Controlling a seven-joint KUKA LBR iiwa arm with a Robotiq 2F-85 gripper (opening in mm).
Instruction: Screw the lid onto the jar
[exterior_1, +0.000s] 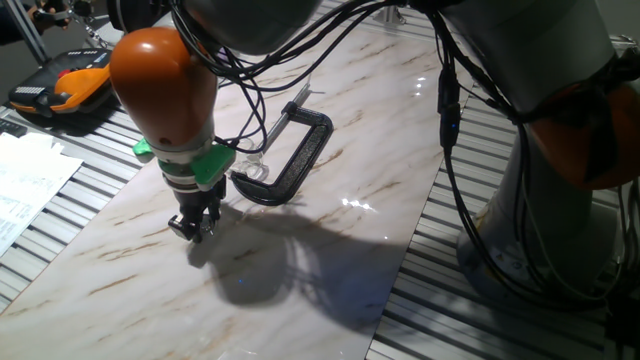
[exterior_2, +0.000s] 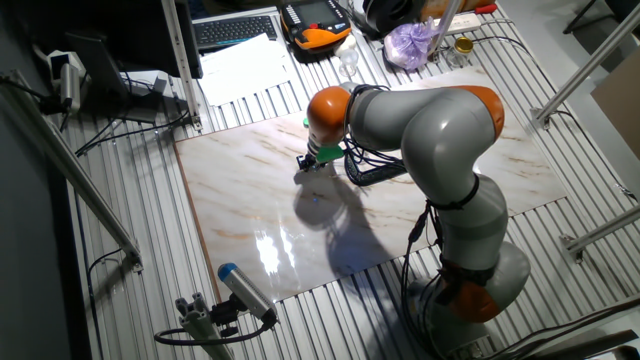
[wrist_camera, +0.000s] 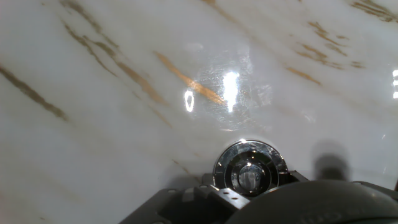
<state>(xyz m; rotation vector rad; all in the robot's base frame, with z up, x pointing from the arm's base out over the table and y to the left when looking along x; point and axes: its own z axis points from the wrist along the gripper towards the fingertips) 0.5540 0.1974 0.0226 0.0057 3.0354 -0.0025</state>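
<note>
My gripper (exterior_1: 195, 228) points straight down at the left part of the marble board (exterior_1: 330, 260), its fingers partly open just above the surface. In the hand view the lid (wrist_camera: 250, 169), round and silvery with a darker centre, sits right at the fingertips; the gripper looks shut on it. The jar (exterior_1: 253, 165), small and clear, stands to the right and farther back, beside the black C-clamp (exterior_1: 297, 150). The gripper also shows in the other fixed view (exterior_2: 310, 163), where lid and jar are too small to make out.
The C-clamp (exterior_2: 372, 172) lies near the board's middle, right of the gripper. An orange and black device (exterior_1: 62, 88) and papers (exterior_1: 25, 185) lie off the board to the left. A keyboard (exterior_2: 235, 30) and a purple bag (exterior_2: 410, 45) are beyond the far edge.
</note>
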